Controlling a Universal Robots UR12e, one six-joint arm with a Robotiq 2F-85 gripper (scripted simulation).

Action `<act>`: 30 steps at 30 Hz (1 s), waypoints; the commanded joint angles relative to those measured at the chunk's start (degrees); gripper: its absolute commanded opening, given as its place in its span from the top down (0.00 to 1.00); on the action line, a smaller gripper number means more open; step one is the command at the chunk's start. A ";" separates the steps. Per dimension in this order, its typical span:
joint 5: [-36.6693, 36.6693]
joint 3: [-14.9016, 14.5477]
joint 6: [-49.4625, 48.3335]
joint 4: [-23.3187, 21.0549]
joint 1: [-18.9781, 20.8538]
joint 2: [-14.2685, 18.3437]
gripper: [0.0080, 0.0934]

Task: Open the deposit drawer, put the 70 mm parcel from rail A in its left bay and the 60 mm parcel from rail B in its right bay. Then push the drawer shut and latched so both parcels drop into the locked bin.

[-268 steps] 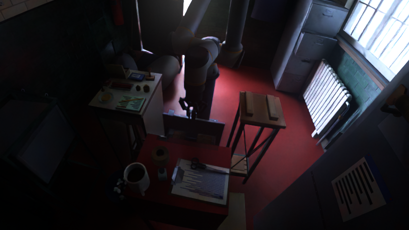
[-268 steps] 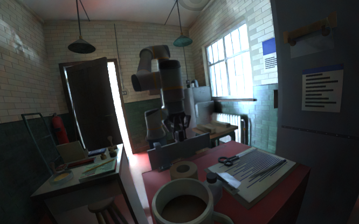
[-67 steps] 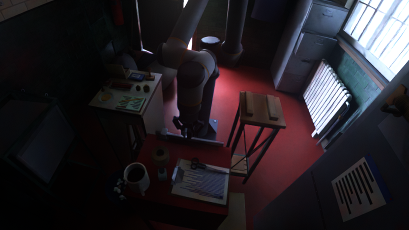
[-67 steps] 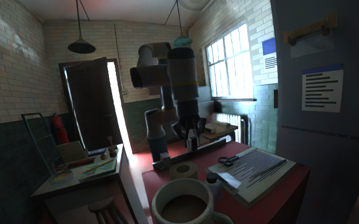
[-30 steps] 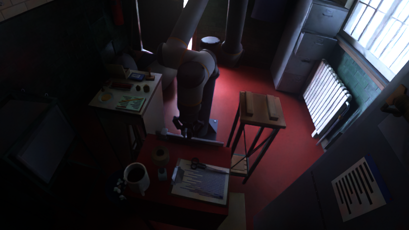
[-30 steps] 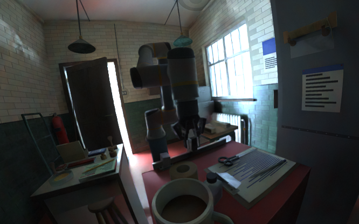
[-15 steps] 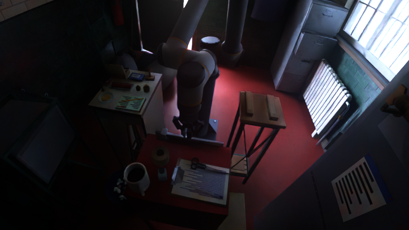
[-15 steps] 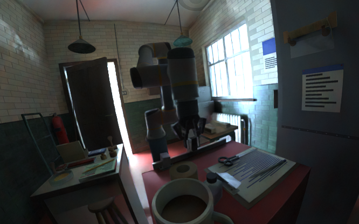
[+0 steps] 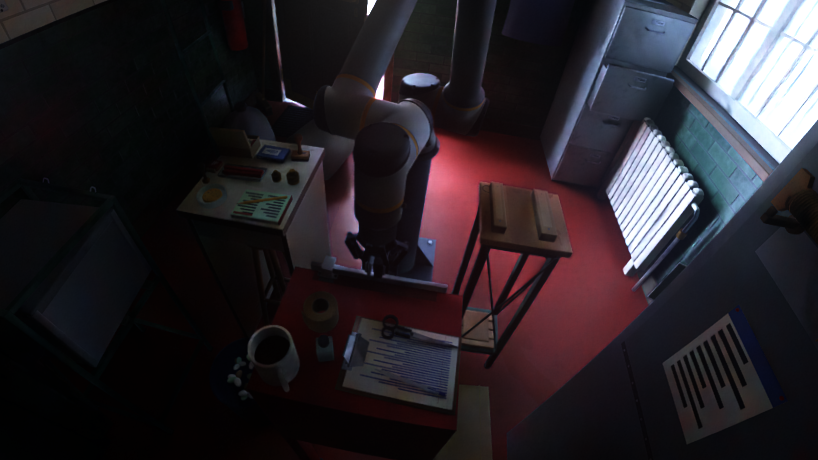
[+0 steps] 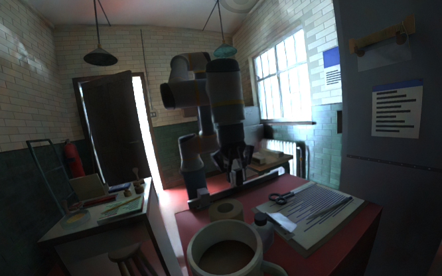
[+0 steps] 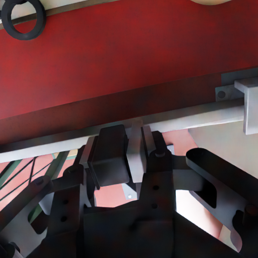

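The deposit drawer's grey handle bar point(image 11: 168, 120) runs along the back edge of the red desk point(image 9: 366, 343), held on end brackets point(image 10: 202, 197). My gripper point(image 11: 134, 154) stands straight above the bar's middle point(image 9: 374, 269) and is closed on a grey upright piece of the handle, its fingers on either side point(image 10: 236, 175). The two pale parcels point(image 9: 499, 207) point(image 9: 544, 214) lie apart, side by side, on the wooden stand point(image 9: 523, 220) to the right of the desk. The drawer's bays are hidden.
A mug point(image 9: 273, 355) sits at the desk's near left corner, with a tape roll point(image 9: 320, 309), a small bottle point(image 9: 325, 347), scissors point(image 9: 394, 329) and a clipboard point(image 9: 403, 366) nearby. A side table with stamps point(image 9: 254, 189) stands left of the arm.
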 commanded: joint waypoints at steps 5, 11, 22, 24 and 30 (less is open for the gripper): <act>0.11 -0.04 -0.03 -0.03 -0.03 -0.02 1.00; 0.11 -0.04 -0.03 -0.03 -0.03 -0.02 0.89; 0.11 -0.04 -0.03 -0.03 -0.03 -0.02 0.64; 0.11 -0.04 -0.03 -0.03 -0.03 -0.02 0.59; 0.11 -0.04 -0.03 -0.03 -0.03 -0.02 0.45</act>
